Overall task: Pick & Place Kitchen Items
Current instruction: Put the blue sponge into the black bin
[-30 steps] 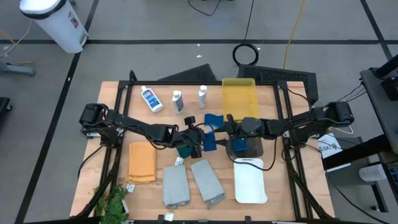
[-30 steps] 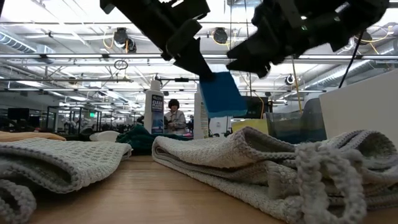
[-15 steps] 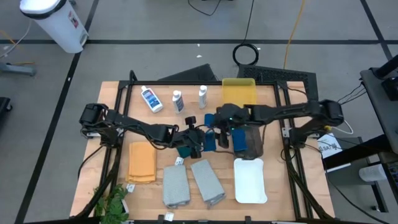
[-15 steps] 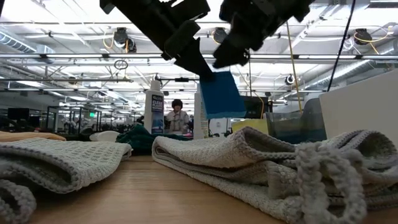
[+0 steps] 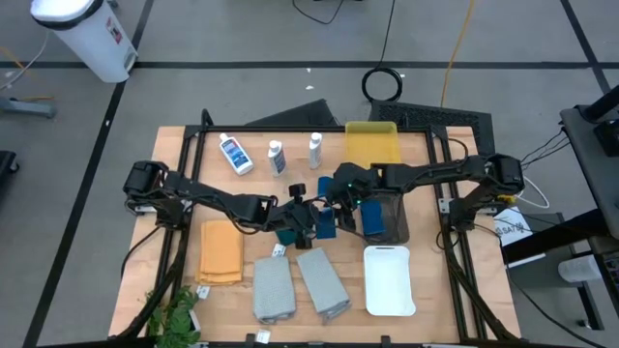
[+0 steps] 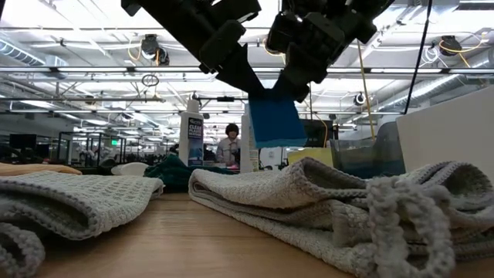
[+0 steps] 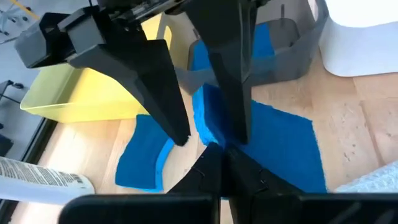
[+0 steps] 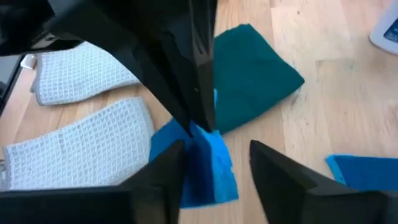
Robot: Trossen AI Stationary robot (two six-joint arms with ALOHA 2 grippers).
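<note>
My left gripper [image 5: 314,220] is shut on a blue sponge [image 5: 327,225] held above the table, near the dark green cloth [image 5: 288,235]. My right gripper [image 5: 335,197] is open, its fingers [image 7: 231,93] on either side of that sponge's upper end. A second blue sponge [image 7: 146,155] lies flat on the table. A third [image 5: 372,218] lies in the dark grey tray [image 5: 395,224]. Three white bottles [image 5: 276,157] are at the far left. An orange towel [image 5: 221,251] and two grey towels [image 5: 295,283] lie near the front. My left gripper pinches the sponge's upper edge [image 7: 249,140] between its two fingers, slanting down from the table's left. The sponge hangs below the fingers, its flat face upright [image 6: 274,120], clear of the table. My right gripper: I cannot tell whether its open fingers touch the sponge.
A yellow tray [image 5: 372,145] stands at the far middle. A white tray [image 5: 390,282] lies at the front right. A plant [image 5: 174,314] is at the front left corner. Both arms meet over the table's middle.
My right gripper has come down a little beside the sponge that my left gripper holds, and now stands around its upper end. The sponge and my left gripper have stayed in place.
</note>
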